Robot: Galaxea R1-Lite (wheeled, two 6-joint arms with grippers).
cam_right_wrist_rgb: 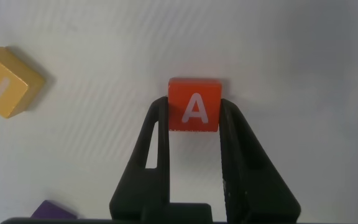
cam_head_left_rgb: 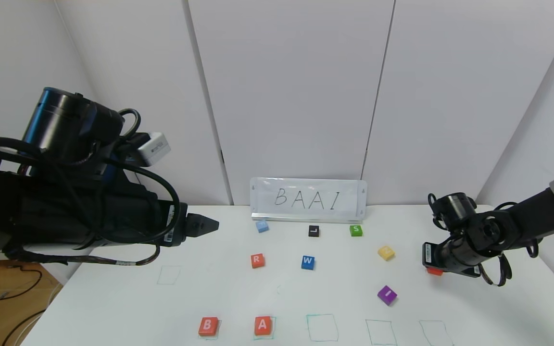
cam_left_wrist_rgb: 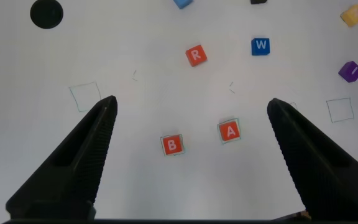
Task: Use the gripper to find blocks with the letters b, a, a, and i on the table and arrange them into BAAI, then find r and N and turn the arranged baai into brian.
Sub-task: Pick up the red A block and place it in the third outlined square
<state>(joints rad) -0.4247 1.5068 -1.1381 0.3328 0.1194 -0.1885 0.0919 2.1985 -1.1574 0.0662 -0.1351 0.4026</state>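
Note:
On the white table, an orange-red B block and an A block lie in the front row of green squares; the left wrist view shows the B block and A block too. My right gripper is shut on a second orange-red A block at the table's right; in the head view only a corner of that A block shows under the right gripper. The purple I block lies nearby. The r block sits mid-table. My left gripper hangs open, high at the left.
A yellow N block lies beside the right gripper. Blue W, black L, green S and a light-blue block lie further back. A BAAI sign stands at the rear. Empty green squares continue rightwards.

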